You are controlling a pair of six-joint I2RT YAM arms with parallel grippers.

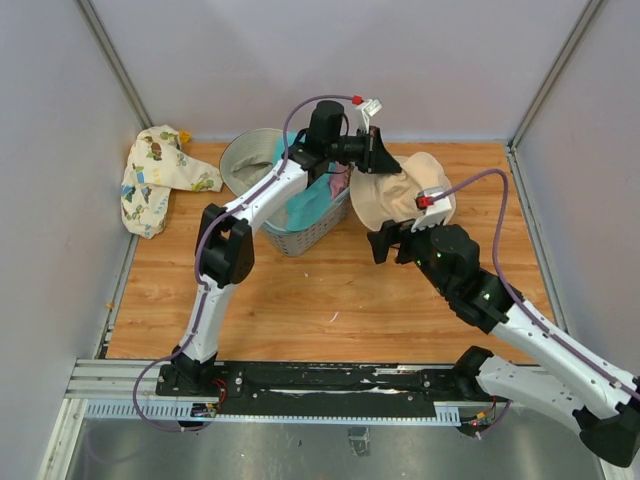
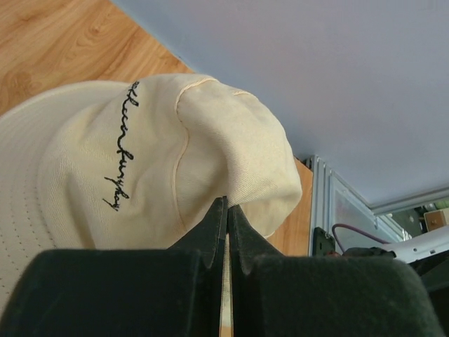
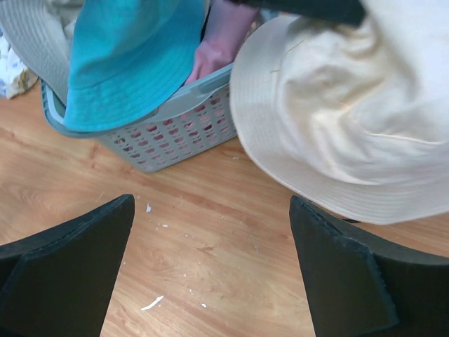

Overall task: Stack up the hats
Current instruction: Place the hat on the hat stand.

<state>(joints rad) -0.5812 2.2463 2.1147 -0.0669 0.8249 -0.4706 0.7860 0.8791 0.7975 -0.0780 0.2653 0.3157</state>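
Note:
My left gripper (image 1: 378,152) is shut on the crown of a cream bucket hat (image 1: 400,195) with black script lettering and holds it up just right of the basket; the pinched fabric shows in the left wrist view (image 2: 168,161). A teal hat (image 1: 310,203) hangs over the basket rim, a grey hat (image 1: 245,160) lies at its back left, and pink fabric (image 3: 221,49) sits inside. My right gripper (image 1: 392,240) is open and empty above bare wood, just below the cream hat's brim (image 3: 337,126). The teal hat also shows in the right wrist view (image 3: 119,63).
The blue-grey mesh basket (image 1: 310,232) stands at the table's back centre. A cream cloth with cartoon prints (image 1: 155,178) lies at the back left by the wall. Grey walls close in the wooden table (image 1: 330,300) on three sides.

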